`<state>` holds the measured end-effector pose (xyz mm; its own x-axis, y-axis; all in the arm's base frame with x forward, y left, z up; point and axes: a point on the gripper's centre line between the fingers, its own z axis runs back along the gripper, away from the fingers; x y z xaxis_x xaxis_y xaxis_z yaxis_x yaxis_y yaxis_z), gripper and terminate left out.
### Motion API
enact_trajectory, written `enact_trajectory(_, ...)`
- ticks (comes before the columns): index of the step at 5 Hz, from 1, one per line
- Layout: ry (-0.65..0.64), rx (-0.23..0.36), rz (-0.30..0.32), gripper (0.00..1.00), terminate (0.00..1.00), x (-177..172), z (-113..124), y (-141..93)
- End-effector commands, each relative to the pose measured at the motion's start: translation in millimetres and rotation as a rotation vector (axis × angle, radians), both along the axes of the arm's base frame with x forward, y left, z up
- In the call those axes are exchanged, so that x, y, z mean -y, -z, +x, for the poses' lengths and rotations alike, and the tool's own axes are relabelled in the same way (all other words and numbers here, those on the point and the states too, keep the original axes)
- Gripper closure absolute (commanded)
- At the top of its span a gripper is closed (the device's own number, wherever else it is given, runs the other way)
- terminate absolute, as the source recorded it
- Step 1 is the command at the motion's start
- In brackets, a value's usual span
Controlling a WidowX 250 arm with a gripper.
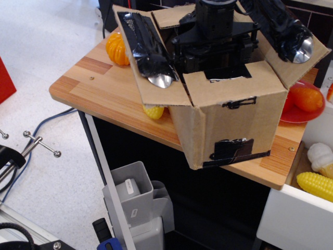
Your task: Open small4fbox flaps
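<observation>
The small4fbox (234, 125), brown cardboard with black tape patches, stands on the wooden table (99, 83) near its front right edge. Its large flaps are spread: the left large flap (148, 49) and the right large flap (289, 36), both with glossy black tape, lean outward. The near short flap (229, 86) is folded inward, almost flat, and the far short flap (169, 15) shows behind. My black gripper (216, 52) is lowered into the box opening between the flaps. Its fingertips are hidden inside the box.
A toy pumpkin (117, 48) sits on the table left of the box. A toy corn (153, 111) lies under the left flap. A red plate (307, 112) with an orange toy is on the right. A white bin (291, 213) holds another corn (317, 185).
</observation>
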<state>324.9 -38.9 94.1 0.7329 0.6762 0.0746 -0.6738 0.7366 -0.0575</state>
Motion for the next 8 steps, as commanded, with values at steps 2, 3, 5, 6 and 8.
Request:
enact_trajectory(2,0.0,0.041,-0.009,0.0,0.0,34.8,-2.6,-45.1)
enact_trajectory(3,-0.031,0.042,0.002,0.0,0.0,50.2,-1.1,-50.8)
enact_trajectory(5,-0.07,0.043,0.01,0.0,0.0,73.1,-10.4,-56.0)
enact_trajectory(6,-0.069,0.047,0.02,0.0,0.0,82.7,-17.6,-60.3)
enact_trajectory(8,-0.067,0.159,0.138,0.0,0.0,101.7,-36.6,-49.8)
